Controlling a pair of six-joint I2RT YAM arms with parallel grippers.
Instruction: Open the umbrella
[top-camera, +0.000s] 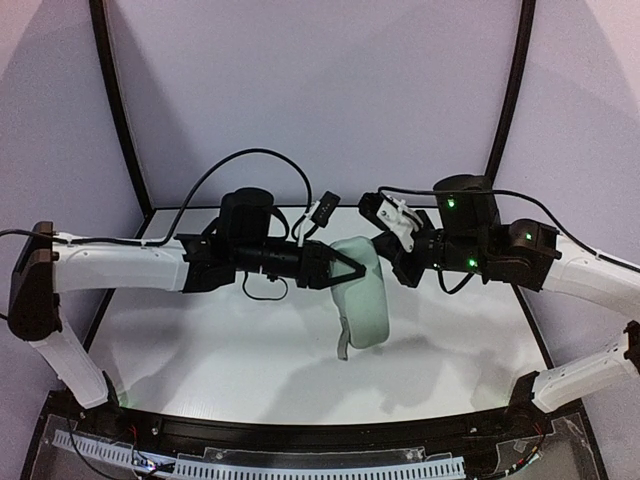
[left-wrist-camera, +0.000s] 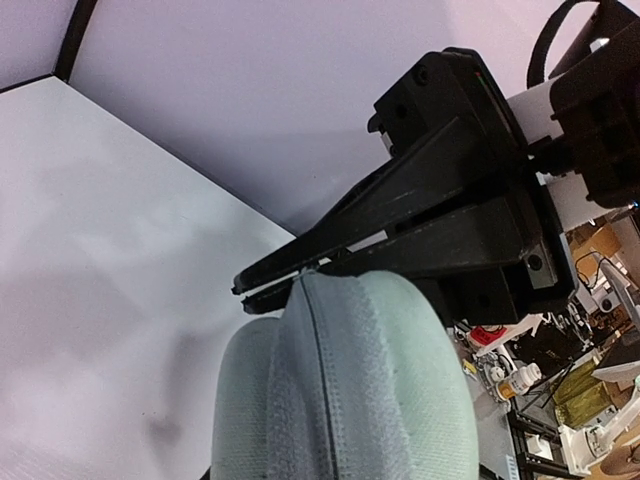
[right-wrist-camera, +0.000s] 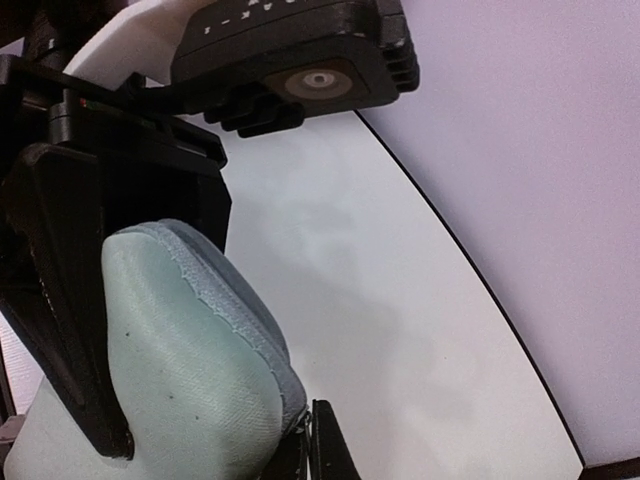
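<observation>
1. Your left gripper (top-camera: 350, 270), just left of centre in the top view, stands partly open. Its fingers are clamped on either side of the case (top-camera: 365, 305), near the case's upper end.
2. Your right gripper (left-wrist-camera: 252, 290) has its jaws pressed together, tips touching the stitched seam at that same end (whether they pinch anything there, you cannot tell).
3. The case, pale green and rounded, is held between the two grippers mid-frame. It is above the white table (top-camera: 200, 340), with its free end sloping toward the bottom of the frame.
4. A grey strap (top-camera: 343, 345) dangles from that lower end.
5. The umbrella itself cannot be made out; you cannot tell whether it sits inside the case.
</observation>
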